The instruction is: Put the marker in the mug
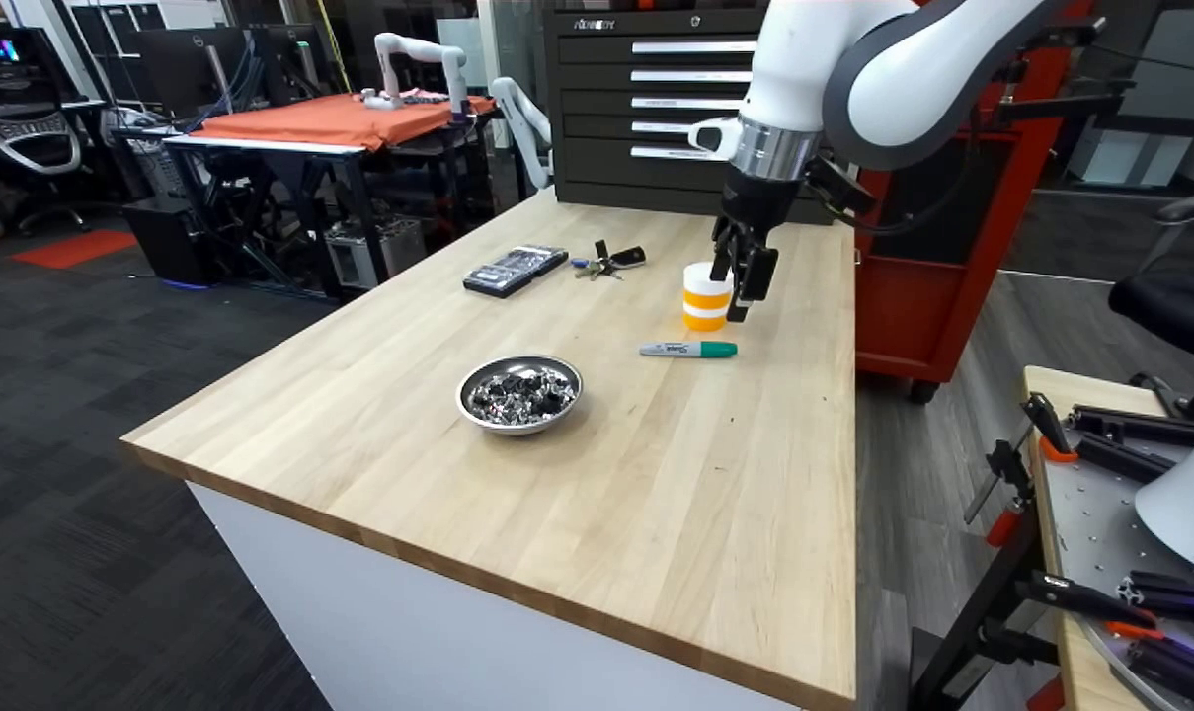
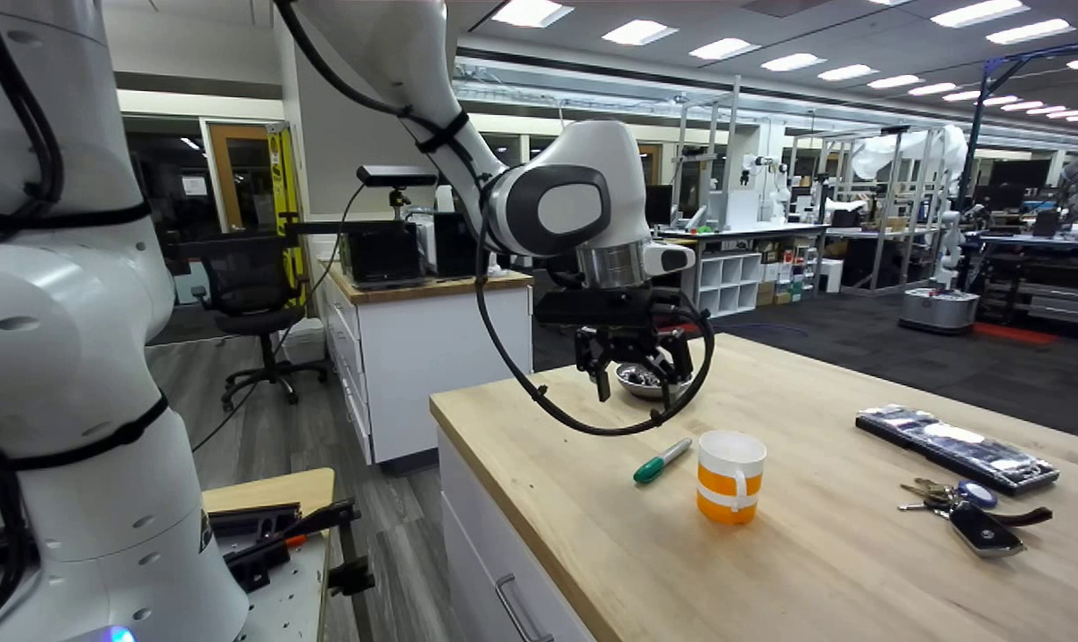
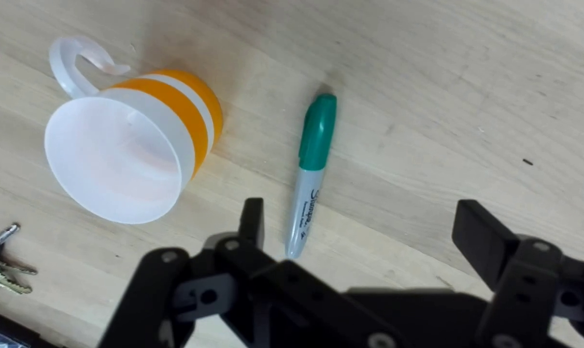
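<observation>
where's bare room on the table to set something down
In an exterior view, the table has a wide free patch between the bowl, the marker and the near edge. Another lies between the bowl and the flat box. It's crowded around the mug, with marker and gripper close by; keys lie beside the box.

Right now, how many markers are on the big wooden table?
1. The green-capped marker lies on the table beside the upright mug, not touching it. I see no others, though something could be hidden.

Marker point(image 3: 311, 175) beside mug point(image 3: 176, 125): "Sharpie"; finer print blurred. Tool chest point(image 1: 606, 118) beyond mug in an exterior view: "KENNEDY".
</observation>
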`<state>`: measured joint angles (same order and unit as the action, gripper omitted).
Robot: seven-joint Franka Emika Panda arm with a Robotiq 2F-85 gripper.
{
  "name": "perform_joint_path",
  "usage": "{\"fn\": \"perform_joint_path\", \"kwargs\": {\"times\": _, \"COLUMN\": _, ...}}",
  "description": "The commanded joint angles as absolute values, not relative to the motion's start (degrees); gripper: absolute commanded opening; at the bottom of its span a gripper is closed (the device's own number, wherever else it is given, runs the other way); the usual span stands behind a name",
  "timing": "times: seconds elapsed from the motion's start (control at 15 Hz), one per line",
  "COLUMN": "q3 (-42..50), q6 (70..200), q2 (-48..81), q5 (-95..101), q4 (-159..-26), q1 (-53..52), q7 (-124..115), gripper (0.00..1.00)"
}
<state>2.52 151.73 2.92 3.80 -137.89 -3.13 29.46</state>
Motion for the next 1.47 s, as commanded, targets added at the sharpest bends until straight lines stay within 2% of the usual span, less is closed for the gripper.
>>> {"fn": "perform_joint_path", "kwargs": {"times": 0.0, "q3": 1.2, "q6": 148.92, "q2": 5.61, "q5": 2.74, "q4": -134.93, "q1": -1.0, "q7": 31.09, "gripper": 1.0}}
{"fn": "perform_joint_path", "kwargs": {"times": 1.4, "q3": -2.33, "q6": 148.91, "q2": 12.19, "q5": -2.03, "q4": -133.23, "q1": 2.95, "q7": 32.76, "gripper": 1.0}}
